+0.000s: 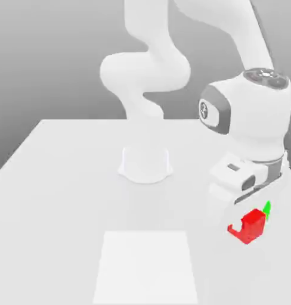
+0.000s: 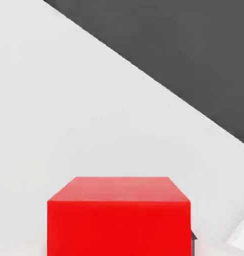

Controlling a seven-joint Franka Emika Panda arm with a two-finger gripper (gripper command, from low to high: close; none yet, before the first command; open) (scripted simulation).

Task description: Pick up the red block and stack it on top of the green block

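Note:
At the exterior view's right, the red block [image 1: 253, 227] sits low under my hand, with white fingers covering part of its near side. My gripper [image 1: 247, 221] is shut on the red block. Just behind it, a small corner of the green block [image 1: 266, 208] peeks out beside the hand; the rest of it is hidden. I cannot tell whether the two blocks touch. In the hand view the red block [image 2: 119, 220] looms close, its top face and one side showing, over the white table [image 2: 94, 100].
The arm's round base [image 1: 145, 164] stands mid-table at the back. A paler rectangle [image 1: 146, 268] marks the table's front middle. In the hand view the table's edge runs diagonally against a dark floor [image 2: 194, 50].

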